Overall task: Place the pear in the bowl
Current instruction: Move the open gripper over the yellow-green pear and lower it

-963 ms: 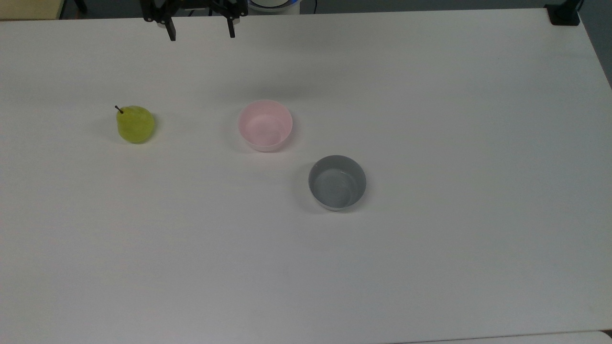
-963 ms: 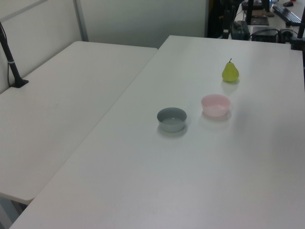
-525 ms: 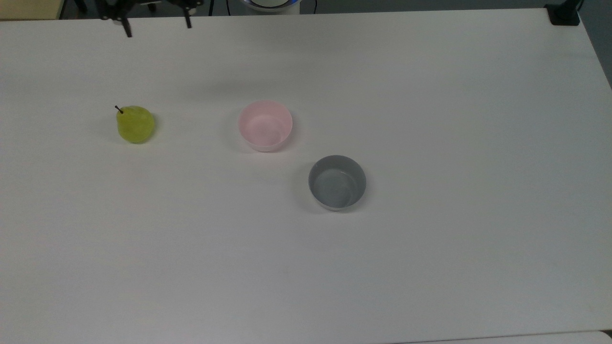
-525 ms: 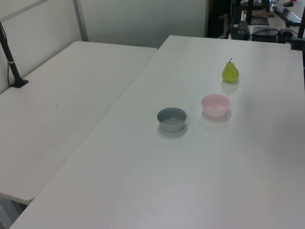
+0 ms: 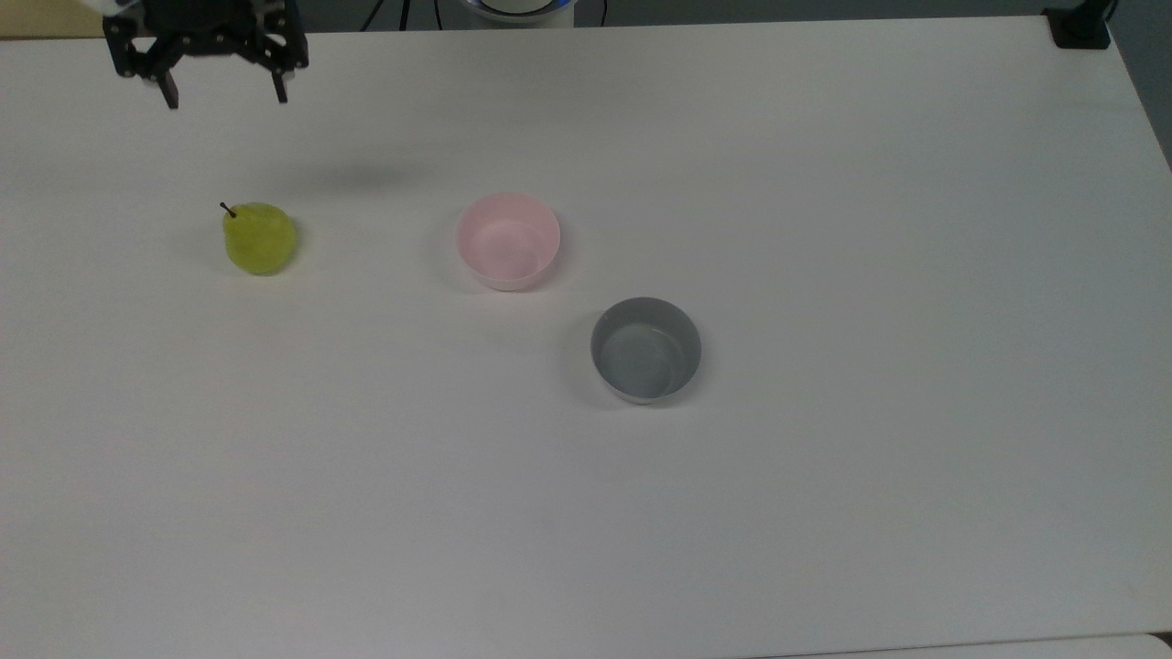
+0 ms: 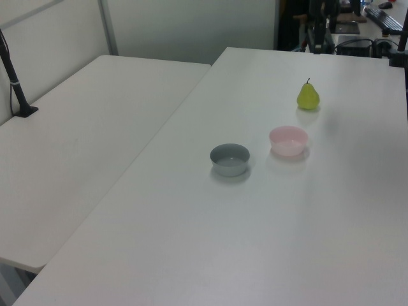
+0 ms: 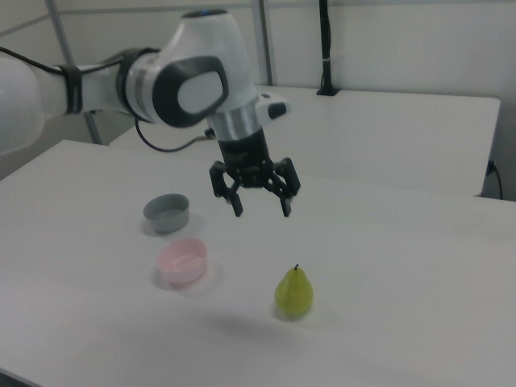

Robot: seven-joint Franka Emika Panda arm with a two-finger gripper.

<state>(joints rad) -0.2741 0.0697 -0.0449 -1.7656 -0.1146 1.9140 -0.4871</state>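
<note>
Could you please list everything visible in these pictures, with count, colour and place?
small yellow-green pear with dark stem: one, upright on the table, at the top view's left.
small round pale pink bowl: one, mid-table, between pear and grey bowl.
small round grey bowl: one, beside the pink bowl, apart from it.
white table: one, bearing all three.
second white table: one, at the left view's left.
robot arm: one, white and black; gripper black, fingers open, above the table, near the pear.

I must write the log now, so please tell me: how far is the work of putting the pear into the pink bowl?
Done: nothing is placed; the pear stands on the table, apart from the empty pink bowl. In hand: the gripper hangs open in the air above the pear, holding nothing. Left: descend, grasp the pear, carry it to the pink bowl, not the grey bowl.
</note>
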